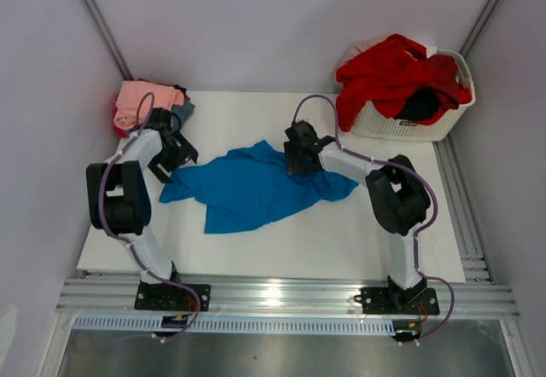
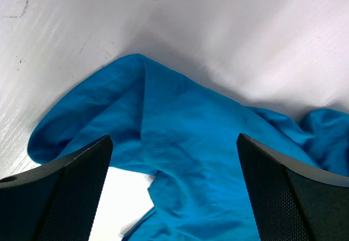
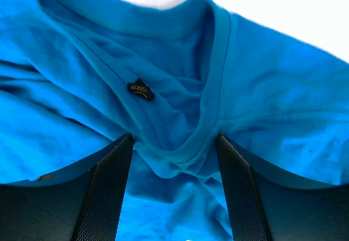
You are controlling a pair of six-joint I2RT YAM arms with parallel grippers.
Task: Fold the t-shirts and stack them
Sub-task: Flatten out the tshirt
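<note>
Fingers of right gripper apart, straddling the ribbed neckline of the bright blue tee. Collar fold bunched up in the gap and brushing the inner face of one finger, but no clear pinch; whether the pads press the cloth, impossible to tell. Small black label stitched just inside the collar, a little beyond the fingertips. From above, wrist tilted down onto the far right part of the garment.

Left gripper spread fully wide, holding nothing, poised over a rounded fold at the tee's left edge. Blue cloth below and between its fingers, bare white table beyond. Contact with the cloth not discernible.

Bright blue tee itself crumpled and unfolded in the middle of the table, between the two arms. One lobe reaching left under the left gripper, another reaching right past the right gripper.

Further out, at the far left corner, a small stack: salmon pink tee on top, red edge showing beneath it, slate blue cloth at its right side, just behind the left gripper. At the far right corner, white slatted basket, red tee heaped over its rim, black cloth tucked inside.
</note>
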